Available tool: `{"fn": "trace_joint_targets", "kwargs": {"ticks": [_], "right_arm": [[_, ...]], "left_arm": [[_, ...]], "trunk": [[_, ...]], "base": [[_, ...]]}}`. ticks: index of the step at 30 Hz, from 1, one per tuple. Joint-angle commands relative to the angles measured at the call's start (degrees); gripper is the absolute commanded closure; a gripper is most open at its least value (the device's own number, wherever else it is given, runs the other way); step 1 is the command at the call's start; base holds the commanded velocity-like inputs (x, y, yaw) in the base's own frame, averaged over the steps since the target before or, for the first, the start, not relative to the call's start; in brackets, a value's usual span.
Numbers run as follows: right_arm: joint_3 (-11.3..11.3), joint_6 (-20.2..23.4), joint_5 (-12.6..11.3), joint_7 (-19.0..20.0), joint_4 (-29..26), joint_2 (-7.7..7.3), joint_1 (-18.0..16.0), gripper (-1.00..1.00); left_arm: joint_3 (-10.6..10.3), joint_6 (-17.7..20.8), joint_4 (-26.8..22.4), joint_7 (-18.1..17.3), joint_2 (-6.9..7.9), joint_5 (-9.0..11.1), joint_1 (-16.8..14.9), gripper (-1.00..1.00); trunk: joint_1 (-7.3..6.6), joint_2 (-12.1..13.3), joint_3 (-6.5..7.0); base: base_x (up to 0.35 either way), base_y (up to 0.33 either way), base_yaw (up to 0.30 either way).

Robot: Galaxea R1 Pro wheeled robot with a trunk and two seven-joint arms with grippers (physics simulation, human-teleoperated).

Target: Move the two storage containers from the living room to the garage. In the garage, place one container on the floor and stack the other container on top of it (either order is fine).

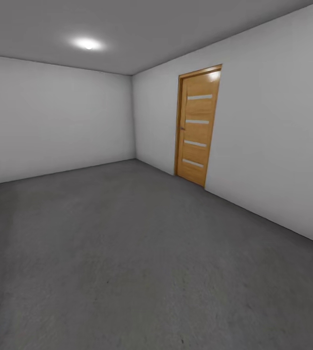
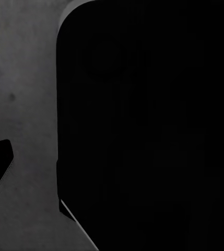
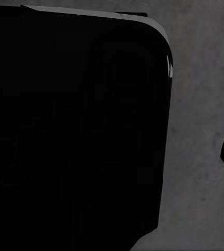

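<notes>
— So where are we standing now?

— In the garage, by the look of it: plain white walls (image 1: 54, 121), a grey ceiling with one lamp (image 1: 87, 43), a wooden door (image 1: 198, 127) shut in the wall to the right, and the dark grey floor (image 1: 127, 253) running out in front of us.

— And the two storage containers? Any orange-red box set down yet?

— I can't spot one on the stretch of floor ahead of the robot. Where they are, I can't say from here.

— Is it carrying one, then?

— Hard to tell. Each wrist camera looks at a big dark rounded shape (image 2: 148, 125), with a strip of grey floor beside it; the same on the right (image 3: 75, 136). Whether either hand is clenched, released or holding anything, I cannot tell.

— So how far along?

— My guess: it has reached the right room, but nothing visible is placed, and the stacking is all yet to do.
</notes>
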Motion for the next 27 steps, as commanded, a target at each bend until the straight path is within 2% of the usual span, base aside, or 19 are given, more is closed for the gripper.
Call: {"fn": "trace_joint_targets", "kwargs": {"ticks": [1, 27], "right_arm": [[-0.01, -0.16, 0.14, 0.01, 0.01, -0.01, -0.02, -1.0], [-0.01, -0.16, 0.14, -0.05, 0.01, -0.02, -0.02, -1.0]], "left_arm": [[0.0, -0.04, -0.03, -0.01, -0.01, 0.36, -0.01, -1.0], [-0.07, 0.48, -0.02, -0.02, -0.01, 0.44, -0.01, -1.0]], "trunk": [[0.03, -0.02, -0.05], [0.03, -0.02, -0.05]], "base": [[0.325, 0.0, 0.0], [0.326, 0.0, 0.0]]}}
